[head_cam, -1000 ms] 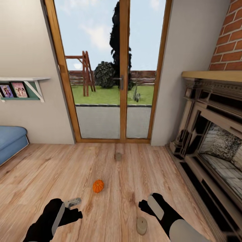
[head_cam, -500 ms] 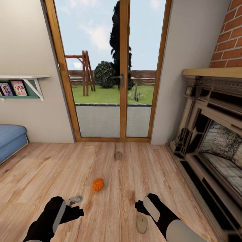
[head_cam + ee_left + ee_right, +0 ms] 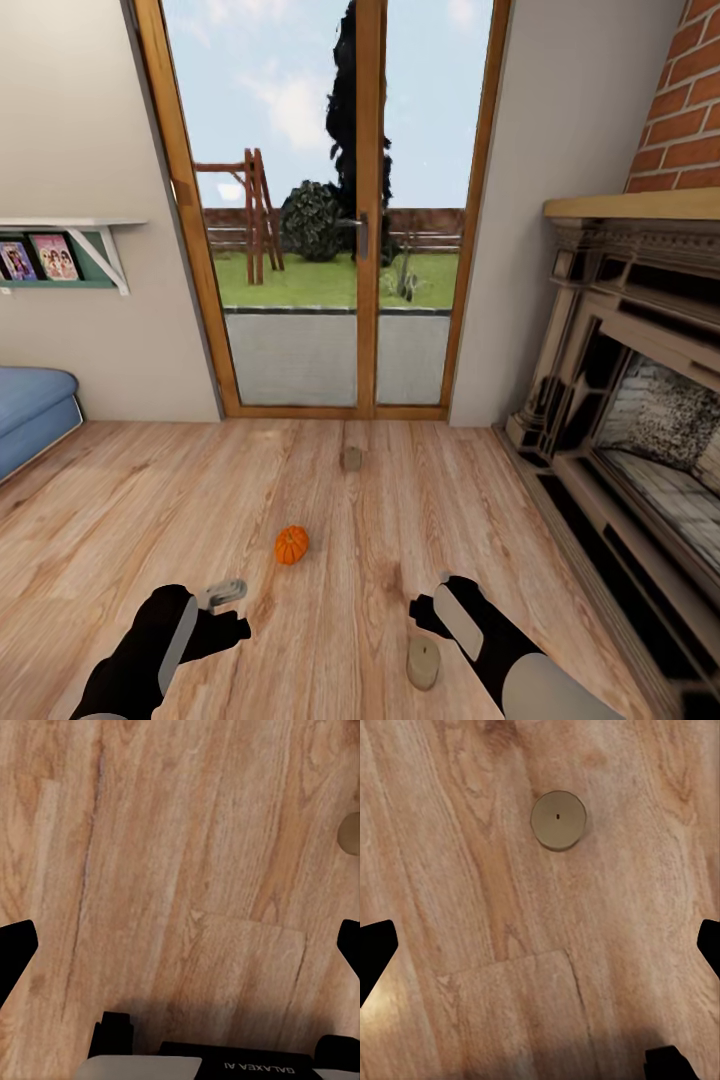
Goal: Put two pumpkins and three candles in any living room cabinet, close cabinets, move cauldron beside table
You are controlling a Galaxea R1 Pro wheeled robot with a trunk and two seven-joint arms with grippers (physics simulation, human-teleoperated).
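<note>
We have one pumpkin [image 3: 292, 545] sitting on the wood floor [image 3: 120, 520], roughly centred ahead of us; which way its stem points is too small to tell. Nearer, a candle [image 3: 423, 663] stands upright by the right arm, flat top up; in the right wrist view that candle [image 3: 558, 820] shows as a round disc with a dot at its middle. A second candle [image 3: 351, 459] stands further off, near the glass door [image 3: 330, 210], small and blurry. At the rim of the left wrist view a tan curve [image 3: 350, 834] is cut off; we cannot tell what it is.

Our left gripper [image 3: 230, 592] hovers above bare floor, jaws spread wide. Our right gripper [image 3: 430, 612] is also spread wide above the floor, its tips barely entering the wrist view's edges.

A fireplace [image 3: 630, 400] lines the right, a blue sofa [image 3: 30, 415] is cropped at left.
</note>
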